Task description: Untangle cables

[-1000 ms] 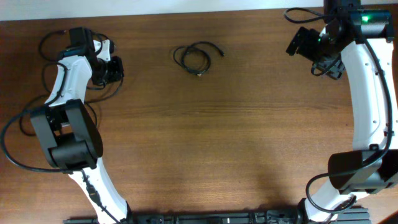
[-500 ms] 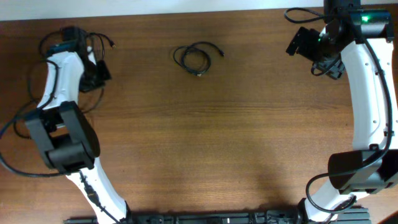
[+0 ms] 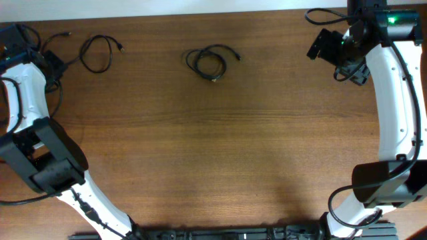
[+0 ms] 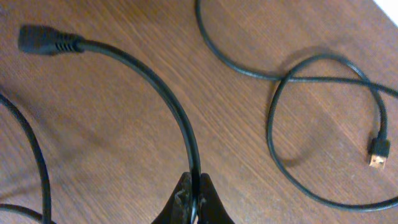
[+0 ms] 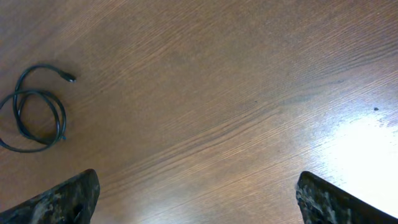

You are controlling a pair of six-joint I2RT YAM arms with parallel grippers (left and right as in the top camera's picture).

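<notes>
Three thin black cables lie along the table's far side. A coiled cable (image 3: 210,61) lies at far centre; it also shows in the right wrist view (image 5: 37,109). A loose looped cable (image 3: 97,53) with a USB tip lies far left; it also shows in the left wrist view (image 4: 323,124). My left gripper (image 3: 52,65) is at the far left edge, shut (image 4: 194,190) on a third cable (image 4: 168,99) whose plug end (image 4: 38,38) sticks out above the wood. My right gripper (image 3: 327,45) is open (image 5: 196,199) and empty, hovering right of the coiled cable.
The wooden table (image 3: 220,147) ends at a pale edge along the far side. The arms' own thicker black wires trail by the left arm (image 3: 13,120) and the right arm (image 3: 320,13).
My left arm has swung left to the table's far left edge, pulling the gripped cable away. The looped cable is now uncovered and lies apart. The right arm and the coiled cable have not moved.
</notes>
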